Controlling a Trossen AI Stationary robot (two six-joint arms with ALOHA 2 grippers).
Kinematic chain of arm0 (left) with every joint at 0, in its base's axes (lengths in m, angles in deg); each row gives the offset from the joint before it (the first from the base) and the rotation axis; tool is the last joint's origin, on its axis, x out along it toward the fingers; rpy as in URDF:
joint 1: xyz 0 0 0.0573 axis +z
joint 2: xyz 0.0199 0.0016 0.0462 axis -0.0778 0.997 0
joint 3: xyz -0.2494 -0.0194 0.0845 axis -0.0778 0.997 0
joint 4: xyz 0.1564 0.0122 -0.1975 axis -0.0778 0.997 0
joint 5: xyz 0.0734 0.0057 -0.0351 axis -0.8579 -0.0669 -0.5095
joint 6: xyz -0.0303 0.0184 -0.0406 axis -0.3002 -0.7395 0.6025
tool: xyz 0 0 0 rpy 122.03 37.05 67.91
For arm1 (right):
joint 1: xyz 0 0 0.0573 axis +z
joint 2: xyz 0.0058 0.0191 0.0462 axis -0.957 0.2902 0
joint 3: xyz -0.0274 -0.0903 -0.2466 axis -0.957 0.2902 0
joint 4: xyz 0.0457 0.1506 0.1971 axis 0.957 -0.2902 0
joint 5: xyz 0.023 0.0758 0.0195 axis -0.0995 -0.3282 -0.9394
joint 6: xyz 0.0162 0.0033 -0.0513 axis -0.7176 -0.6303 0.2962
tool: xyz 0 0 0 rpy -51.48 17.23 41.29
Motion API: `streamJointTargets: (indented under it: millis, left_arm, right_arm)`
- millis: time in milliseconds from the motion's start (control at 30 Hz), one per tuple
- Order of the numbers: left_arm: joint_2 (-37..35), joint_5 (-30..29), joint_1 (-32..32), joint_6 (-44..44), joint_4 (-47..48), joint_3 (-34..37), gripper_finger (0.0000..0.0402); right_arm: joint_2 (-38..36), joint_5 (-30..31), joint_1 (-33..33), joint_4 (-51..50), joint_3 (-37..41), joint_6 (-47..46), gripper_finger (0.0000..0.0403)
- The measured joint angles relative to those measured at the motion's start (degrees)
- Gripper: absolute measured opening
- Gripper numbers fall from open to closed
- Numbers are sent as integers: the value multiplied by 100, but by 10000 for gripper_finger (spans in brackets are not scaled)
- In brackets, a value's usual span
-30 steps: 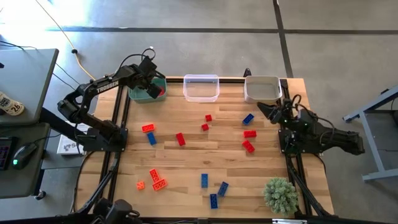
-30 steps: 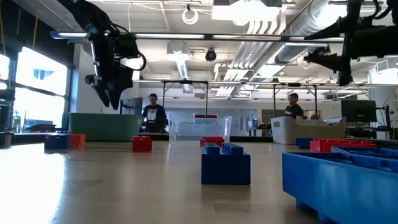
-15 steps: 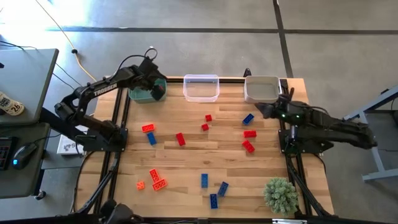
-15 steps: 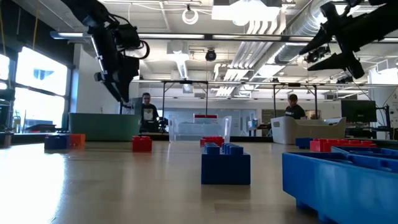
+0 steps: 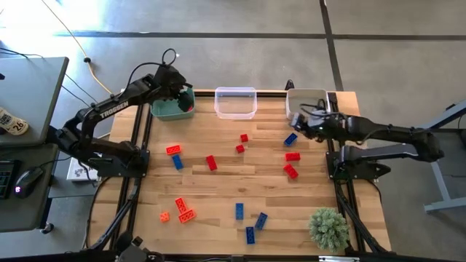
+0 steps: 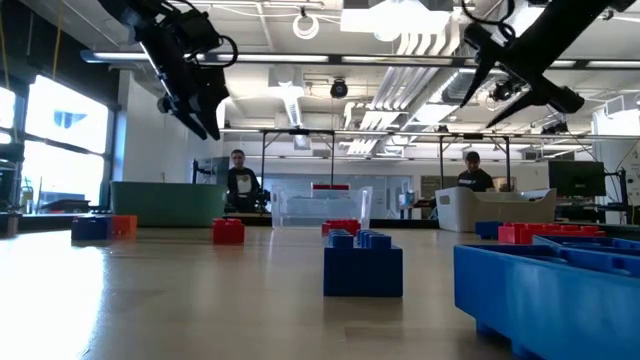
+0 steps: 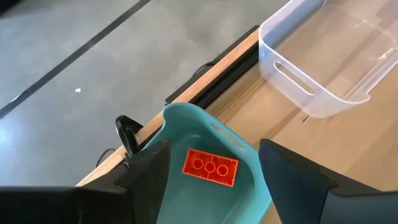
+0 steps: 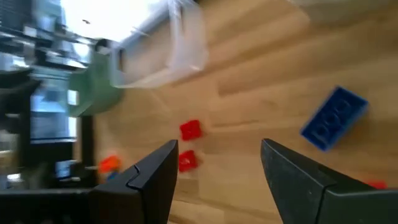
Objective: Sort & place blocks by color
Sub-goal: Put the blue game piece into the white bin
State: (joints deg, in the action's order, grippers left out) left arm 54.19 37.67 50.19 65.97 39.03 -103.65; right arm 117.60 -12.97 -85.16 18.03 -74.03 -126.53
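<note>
- Left gripper (image 7: pixel 211 186), jaws wide and empty, hangs over the green bin (image 7: pixel 186 121); one red brick (image 7: pixel 210 167) lies between them.
- Right gripper (image 8: pixel 217 180), jaws apart, empty; blue brick (image 8: pixel 334 118) just beyond on bare wood table (image 5: pixel 218 189).
- Other bricks (image 5: pixel 211 162) lie scattered.

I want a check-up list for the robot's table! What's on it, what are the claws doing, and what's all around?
Surface: wooden table, bare between the bricks.
Job's things: red, orange and blue blocks scattered on the table; one red block lies in the green bin; the clear bin looks empty; the grey bin holds nothing visible.
Clutter: small green plant at the table's near right corner.
Grippers: left gripper open above the green bin, holding nothing; right gripper open, holding nothing, near a blue block.
Cables: a yellow cable on the floor.
Surroundings: a desk with a mouse; two people far behind.
</note>
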Motion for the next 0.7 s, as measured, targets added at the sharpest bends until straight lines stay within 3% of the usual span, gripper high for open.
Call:
streamJointTargets:
  millis: [333,700]
  left_arm:
    - [-4,-6,0,14,0,0,234]
    - [-4,-10,0,14,-4,0,234]
  right_arm:
    - [1245,-127,-1,-434,-66,-1179,217]
    - [2452,-24,-1,-791,-66,-1629,217]
